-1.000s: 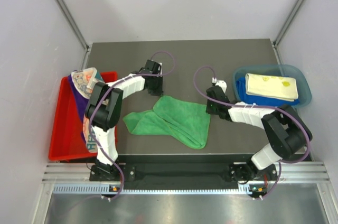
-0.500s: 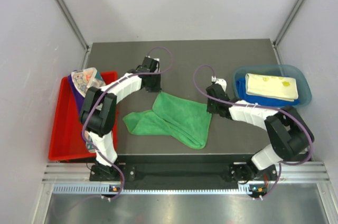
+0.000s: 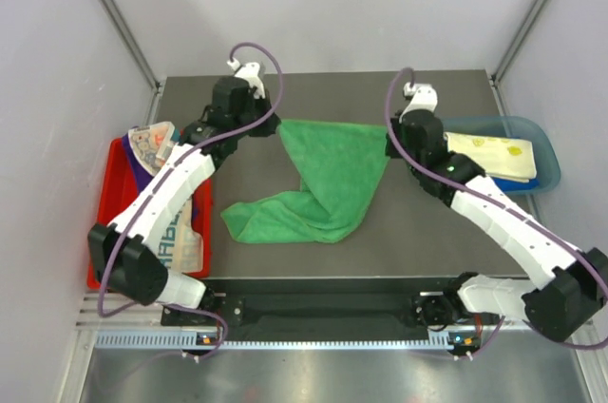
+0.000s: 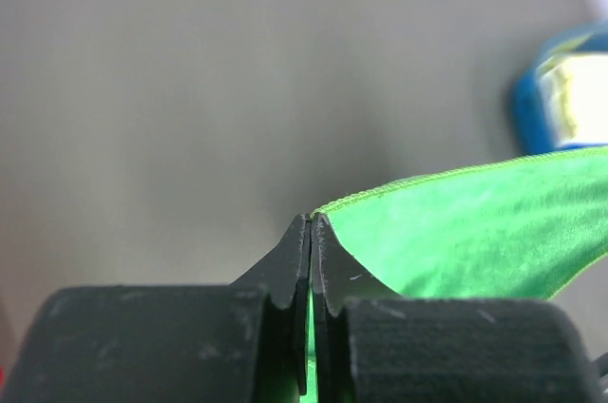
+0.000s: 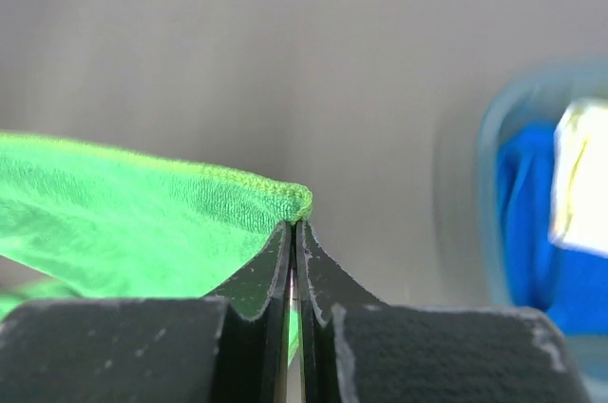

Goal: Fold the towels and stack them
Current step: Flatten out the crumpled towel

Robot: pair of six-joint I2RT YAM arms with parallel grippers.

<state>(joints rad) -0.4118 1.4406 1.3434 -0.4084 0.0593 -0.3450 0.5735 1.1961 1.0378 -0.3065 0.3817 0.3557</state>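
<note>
Cloth hangs between the two arms: a plain green towel, soft and rectangular, is held up over the middle of the dark grey table. Its upper edge is stretched nearly straight from one raised corner to the other, while its lower part drapes down and lies bunched on the surface toward the near left. The left gripper has its black jaws pressed together on the hemmed left corner, which the left wrist view shows pinched at the very tips. The right gripper likewise clamps the right corner, its jaws together on the rolled hem in the right wrist view. To the right of the lifted cloth, at the table's edge, stands a translucent blue plastic bin. In it a folded pale yellow towel rests on top of a royal blue towel. On the opposite side, beyond the left arm, a red plastic tray holds a loose heap, with a purple towel and a white towel with blue lettering partly hidden by the arm.
</note>
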